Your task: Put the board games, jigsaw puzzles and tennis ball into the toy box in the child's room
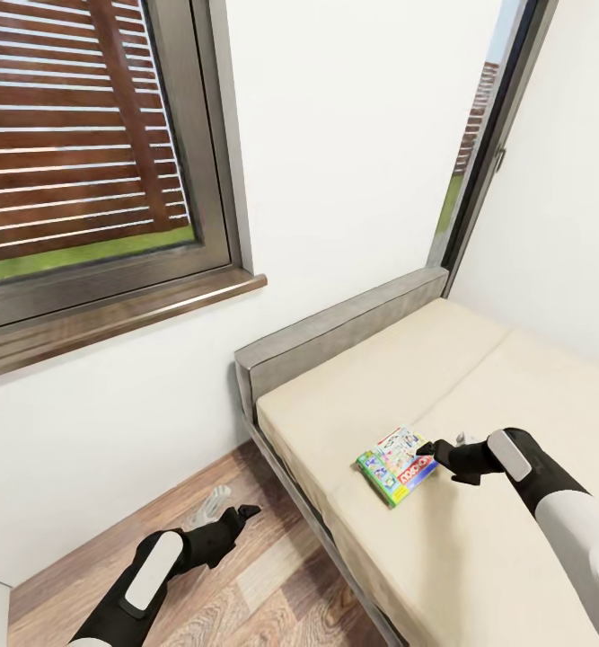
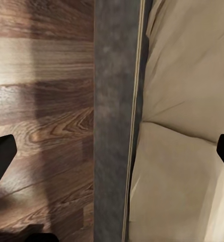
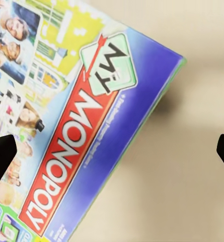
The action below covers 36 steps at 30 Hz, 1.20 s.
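Observation:
A Monopoly board game [image 1: 396,465] lies flat on the bed [image 1: 479,377], on the beige sheet near the bed's left edge. My right gripper [image 1: 429,449] hovers at the box's right end, open. In the right wrist view the Monopoly box [image 3: 76,131] sits under the open right gripper [image 3: 113,154], with one fingertip [image 3: 1,156] over the box and the other over bare sheet. My left gripper [image 1: 241,514] hangs open over the wood floor beside the bed. In the left wrist view the left gripper [image 2: 113,154] spans the bed frame [image 2: 112,101].
The low grey headboard [image 1: 335,332] stands against the white wall. A dark-framed window [image 1: 83,135] with a protruding sill [image 1: 110,314] is at upper left, and a second narrow window [image 1: 479,135] sits in the corner. Wood floor [image 1: 245,593] runs along the bed's left side.

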Available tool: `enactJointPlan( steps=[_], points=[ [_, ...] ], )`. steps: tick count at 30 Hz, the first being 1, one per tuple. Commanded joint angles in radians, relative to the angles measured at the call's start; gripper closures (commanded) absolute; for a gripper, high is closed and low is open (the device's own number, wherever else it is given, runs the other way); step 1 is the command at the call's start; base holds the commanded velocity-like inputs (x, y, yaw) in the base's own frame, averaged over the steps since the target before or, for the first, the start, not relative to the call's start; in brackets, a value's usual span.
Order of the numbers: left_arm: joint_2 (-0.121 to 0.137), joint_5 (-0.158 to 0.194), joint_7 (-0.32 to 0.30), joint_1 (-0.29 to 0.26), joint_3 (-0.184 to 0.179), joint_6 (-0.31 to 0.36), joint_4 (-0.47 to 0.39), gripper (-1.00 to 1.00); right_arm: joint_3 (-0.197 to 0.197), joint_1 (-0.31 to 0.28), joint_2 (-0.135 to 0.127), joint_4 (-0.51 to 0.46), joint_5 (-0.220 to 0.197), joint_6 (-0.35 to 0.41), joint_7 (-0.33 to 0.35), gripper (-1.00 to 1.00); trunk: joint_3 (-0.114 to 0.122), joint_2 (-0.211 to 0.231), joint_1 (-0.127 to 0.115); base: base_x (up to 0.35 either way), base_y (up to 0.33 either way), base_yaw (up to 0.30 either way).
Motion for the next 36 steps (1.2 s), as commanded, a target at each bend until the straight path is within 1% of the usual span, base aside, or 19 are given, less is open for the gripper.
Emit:
enactJointPlan(
  steps=[1,19,27,36],
  points=[
    [0.000,0.006,0.004,0.000,0.000,0.003,0.000,-1.00,0.005,0.000,-0.001,-0.004,-0.002,0.002,0.000,-1.00,-0.001,0.000,0.000,0.000,0.000,0.000],
    [-0.001,0.004,0.002,0.000,-0.003,0.003,0.003,-1.00,0.003,0.006,0.000,-0.029,-0.002,0.002,0.001,-1.00,-0.001,0.000,0.000,0.000,0.000,0.009],
    [-0.001,0.003,0.002,0.000,-0.003,0.003,0.003,-1.00,0.004,0.009,0.000,-0.054,-0.002,0.002,0.001,-1.00,-0.001,0.000,0.000,0.000,0.000,0.177],
    [-0.001,0.003,0.003,0.000,-0.004,0.002,0.003,-1.00,0.006,0.010,0.000,-0.061,-0.004,0.005,0.000,-1.00,-0.001,0.000,0.000,0.000,0.000,0.191]
  ],
)
